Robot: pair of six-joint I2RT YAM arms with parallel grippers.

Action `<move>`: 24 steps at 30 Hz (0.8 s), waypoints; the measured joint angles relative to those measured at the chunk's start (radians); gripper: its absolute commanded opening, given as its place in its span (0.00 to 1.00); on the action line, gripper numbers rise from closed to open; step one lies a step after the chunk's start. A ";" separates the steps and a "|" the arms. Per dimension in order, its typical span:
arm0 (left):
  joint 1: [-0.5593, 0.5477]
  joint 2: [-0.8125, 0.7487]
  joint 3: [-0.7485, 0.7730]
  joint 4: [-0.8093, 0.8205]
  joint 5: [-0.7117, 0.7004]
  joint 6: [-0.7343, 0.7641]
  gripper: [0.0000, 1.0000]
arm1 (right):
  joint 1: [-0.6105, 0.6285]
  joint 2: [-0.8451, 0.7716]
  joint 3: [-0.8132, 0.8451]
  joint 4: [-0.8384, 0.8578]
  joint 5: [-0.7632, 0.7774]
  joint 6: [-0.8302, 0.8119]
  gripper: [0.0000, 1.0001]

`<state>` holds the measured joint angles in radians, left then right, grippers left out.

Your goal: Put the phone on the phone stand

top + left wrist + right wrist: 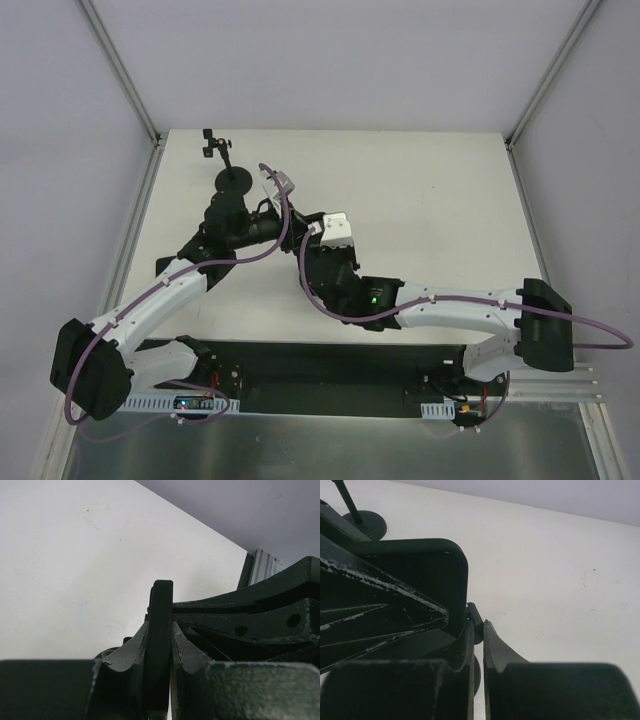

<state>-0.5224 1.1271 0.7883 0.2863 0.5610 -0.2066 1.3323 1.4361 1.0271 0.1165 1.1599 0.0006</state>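
Observation:
The black phone (161, 597) stands edge-on between my left gripper's (160, 630) jaws, which are shut on it. In the right wrist view its flat face and a rounded corner (432, 565) show, held above the table. My right gripper (479, 624) sits right beside the phone with its jaws almost together. A small dark piece I cannot identify is at its fingertips. A round black base with a thin pole and clamp stands at the back left behind my left arm and also shows in the right wrist view (367, 526). In the top view the left gripper (255, 222) and right gripper (297, 238) meet.
The white table (420, 200) stretches to the right of the arms. Metal frame posts (125, 70) rise at the back corners. Purple cables (285, 215) loop over both arms near the grippers.

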 measured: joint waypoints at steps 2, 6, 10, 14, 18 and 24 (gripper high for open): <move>0.000 0.000 -0.004 0.022 0.021 0.001 0.00 | 0.012 0.000 0.000 0.009 0.029 -0.021 0.00; 0.000 0.012 -0.006 0.057 0.063 0.002 0.00 | 0.031 -0.004 0.000 0.020 0.076 -0.060 0.30; 0.003 0.036 -0.006 0.097 0.105 0.001 0.00 | 0.034 -0.062 -0.034 0.003 0.095 -0.098 0.64; 0.006 0.071 -0.003 0.125 0.102 0.018 0.00 | 0.055 -0.159 -0.079 0.014 0.027 -0.132 0.76; 0.050 0.148 0.029 0.198 -0.006 0.042 0.00 | 0.195 -0.293 -0.074 0.157 -0.183 -0.168 0.86; 0.063 0.175 0.032 0.203 -0.018 0.133 0.00 | 0.057 -0.427 -0.082 0.219 -0.493 -0.217 0.93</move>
<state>-0.4591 1.3025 0.8200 0.4896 0.5430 -0.0734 1.3895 1.0088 0.9451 0.3355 0.6666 -0.2169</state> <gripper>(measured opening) 0.134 0.913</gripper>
